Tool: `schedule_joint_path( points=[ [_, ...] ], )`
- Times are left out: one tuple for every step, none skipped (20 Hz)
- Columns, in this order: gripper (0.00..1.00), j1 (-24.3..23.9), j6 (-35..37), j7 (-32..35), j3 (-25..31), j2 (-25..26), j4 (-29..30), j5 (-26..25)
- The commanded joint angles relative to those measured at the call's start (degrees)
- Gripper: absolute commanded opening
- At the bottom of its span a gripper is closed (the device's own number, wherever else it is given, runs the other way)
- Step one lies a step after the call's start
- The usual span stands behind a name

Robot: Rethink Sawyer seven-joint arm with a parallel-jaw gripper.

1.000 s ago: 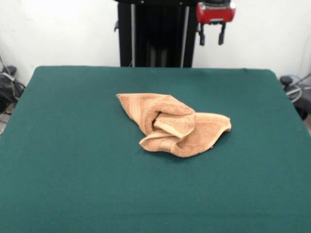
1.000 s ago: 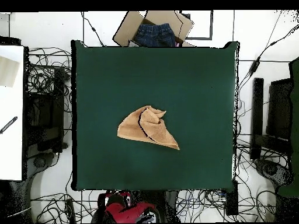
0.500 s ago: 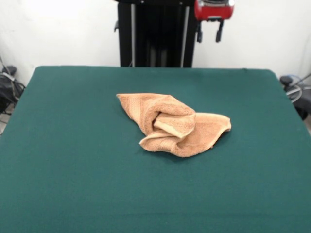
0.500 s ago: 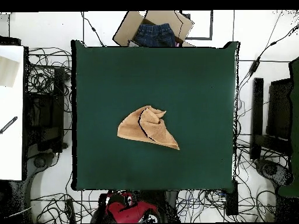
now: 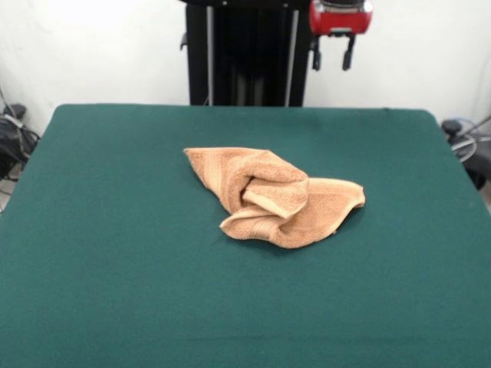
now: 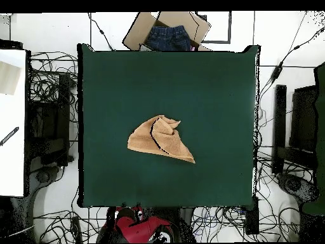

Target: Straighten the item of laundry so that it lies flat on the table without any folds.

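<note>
An orange-tan towel, the item of laundry, lies crumpled near the middle of the dark green table. Its cloth is folded over itself, with a rolled flap on top and one corner pointing out to the side. My gripper hangs high beyond the table's far edge, well away from the towel, with its two black fingers apart and nothing between them. In the overhead view only the arm's red head shows, past the table's bottom edge.
A cardboard box holding blue jeans sits just off the table's top edge in the overhead view. Cables and dark equipment lie on the floor on both sides. A white surface stands at the left.
The gripper has shifted slightly beyond the far edge of the table, rising a little and then settling. The towel has not moved.
</note>
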Motion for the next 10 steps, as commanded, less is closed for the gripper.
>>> schedule_joint_path(
  points=[
    [1.00,0.7,2.5,7.3,4.4,3.6,-8.2,4.1],
    [1.00,0.8,2.1,7.3,4.3,4.1,-8.5,4.1],
    [1.00,1.0,1.7,7.3,4.1,4.5,-8.8,4.1],
    [1.00,1.2,1.2,7.4,3.9,5.0,-9.0,4.2],
    [1.00,1.4,1.0,7.5,3.7,5.1,-9.2,4.2],
    [1.00,1.4,1.2,7.4,3.7,5.2,-9.4,4.3],
    [1.00,1.3,1.4,7.3,3.8,5.2,-9.7,4.2],
    [1.00,1.4,1.5,7.3,3.8,5.3,-9.9,4.2],
    [1.00,1.4,1.5,7.2,3.8,5.4,-10.1,4.2],
    [1.00,1.5,1.5,7.2,3.8,5.5,-10.3,4.2]
  ],
)
